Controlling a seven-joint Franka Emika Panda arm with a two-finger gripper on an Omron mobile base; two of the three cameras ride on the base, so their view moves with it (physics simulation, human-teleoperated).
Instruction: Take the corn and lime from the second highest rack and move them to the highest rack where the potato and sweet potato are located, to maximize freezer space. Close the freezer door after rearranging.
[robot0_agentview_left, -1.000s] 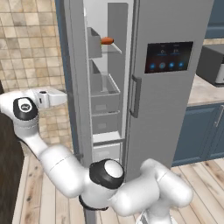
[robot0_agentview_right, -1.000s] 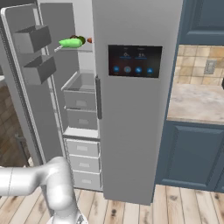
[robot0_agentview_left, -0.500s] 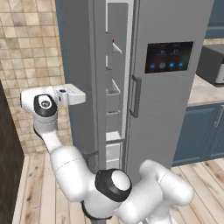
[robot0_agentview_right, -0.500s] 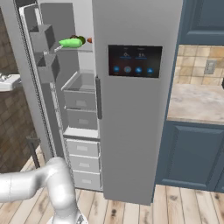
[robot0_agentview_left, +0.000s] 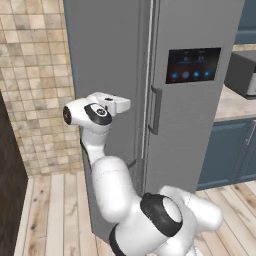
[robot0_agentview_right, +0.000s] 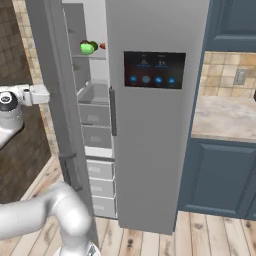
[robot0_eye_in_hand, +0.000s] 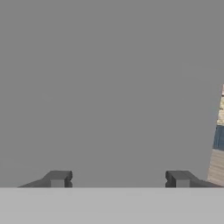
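The freezer (robot0_agentview_left: 200, 125) stands ahead, and its freezer door (robot0_agentview_left: 107, 55) is swung half shut. My gripper (robot0_agentview_left: 126, 105) presses flat on the door's outer face, open and holding nothing. In the hand view the grey door (robot0_eye_in_hand: 109, 87) lies just beyond the spread fingertips (robot0_eye_in_hand: 57, 178). From the right, the gripper (robot0_agentview_right: 46, 94) sits left of the door (robot0_agentview_right: 50, 85), which leaves a gap. Through that gap the highest rack (robot0_agentview_right: 92, 57) carries green produce (robot0_agentview_right: 88, 48), corn and lime too close to tell apart, and the orange sweet potato (robot0_agentview_right: 102, 46). The second highest rack (robot0_agentview_right: 95, 100) is below. The potato is hidden.
A black dispenser panel (robot0_agentview_right: 154, 70) with blue lights is on the right door, whose long handle (robot0_agentview_right: 113, 117) runs beside the gap. Blue cabinets under a stone counter (robot0_agentview_right: 225, 112) stand to the right. A tiled wall (robot0_agentview_left: 35, 85) is at the left.
The freezer door has swung from wide open to half shut. My gripper has travelled right with it, staying on its outer face.
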